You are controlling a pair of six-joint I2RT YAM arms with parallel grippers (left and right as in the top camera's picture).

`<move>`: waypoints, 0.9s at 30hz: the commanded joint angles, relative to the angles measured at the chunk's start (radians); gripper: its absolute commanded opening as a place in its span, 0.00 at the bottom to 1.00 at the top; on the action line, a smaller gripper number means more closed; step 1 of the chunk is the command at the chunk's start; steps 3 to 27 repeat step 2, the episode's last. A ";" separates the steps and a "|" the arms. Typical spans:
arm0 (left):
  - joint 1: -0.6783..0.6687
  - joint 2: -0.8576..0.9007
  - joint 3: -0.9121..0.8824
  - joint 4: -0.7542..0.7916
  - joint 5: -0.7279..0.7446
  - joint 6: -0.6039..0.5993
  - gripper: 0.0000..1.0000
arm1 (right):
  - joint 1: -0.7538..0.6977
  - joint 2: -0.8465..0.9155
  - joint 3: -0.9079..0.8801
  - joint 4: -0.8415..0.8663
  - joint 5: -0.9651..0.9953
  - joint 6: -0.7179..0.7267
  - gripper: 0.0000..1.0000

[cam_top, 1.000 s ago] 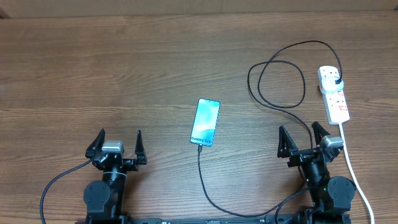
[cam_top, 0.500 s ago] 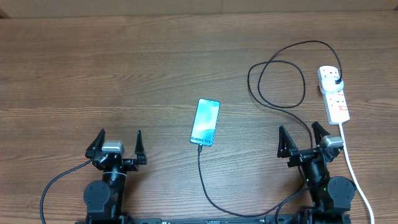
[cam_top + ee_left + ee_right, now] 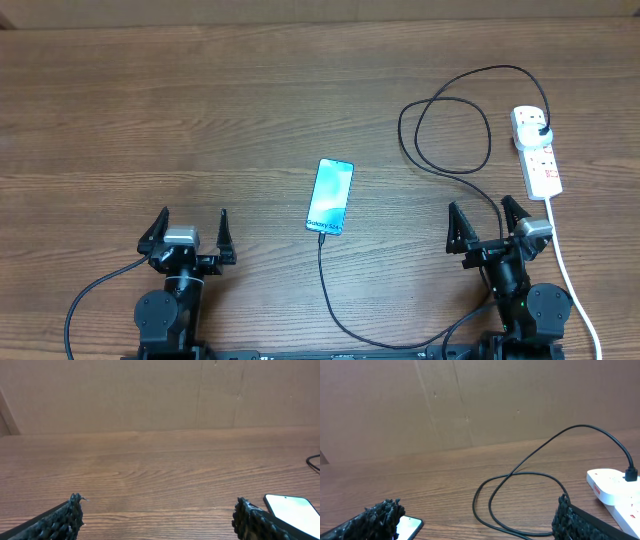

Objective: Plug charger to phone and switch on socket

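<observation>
— What's on the list, nearest first?
— Item one: left gripper (image 3: 191, 215), at the near edge of the wooden table (image 3: 150, 100). Fingers spread wide, nothing between them. Item two: right gripper (image 3: 480, 207), same edge, fingers likewise spread and empty. Both are well apart from the phone and the strip.
— And the charger?
— Item three: black charger cable (image 3: 321, 255). Its connector tip (image 3: 322, 235) meets the near short end of the phone and looks seated, as far as I can judge. From there the cable runs toward the near edge and passes rightward beneath the right arm. It then climbs into a loose loop further back.
— The phone?
— Item four: Galaxy phone (image 3: 330, 196), mid-table between the two arms, lying flat with its screen up and lit cyan. Long axis near-to-far, the far end leaning slightly right. The charging end faces the arms.
— Furthest?
— Item five: white power strip (image 3: 541, 168), far right, long axis also near-to-far. Its white cord (image 3: 566, 270) leaves the near end, and the black plug (image 3: 543, 131) sits in a white adapter on the strip.
— So what's left?
— By my reckoning both ends are connected. The switch is the open entry: red marks show, but whether it is on or off is too small to read, so I'd count that step unconfirmed
</observation>
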 commanded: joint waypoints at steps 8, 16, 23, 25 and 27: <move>-0.002 -0.006 -0.007 0.002 0.011 0.023 0.99 | 0.005 0.003 -0.010 0.004 0.004 0.002 1.00; -0.002 -0.006 -0.007 0.002 0.011 0.023 0.99 | 0.005 0.003 -0.010 0.004 0.004 0.002 1.00; -0.002 -0.006 -0.007 0.002 0.011 0.023 0.99 | 0.005 0.003 -0.010 0.004 0.004 0.002 1.00; -0.002 -0.006 -0.007 0.002 0.011 0.023 0.99 | 0.005 0.003 -0.010 0.004 0.004 0.002 1.00; -0.002 -0.006 -0.007 0.002 0.011 0.023 0.99 | 0.005 0.003 -0.010 0.004 0.004 0.002 1.00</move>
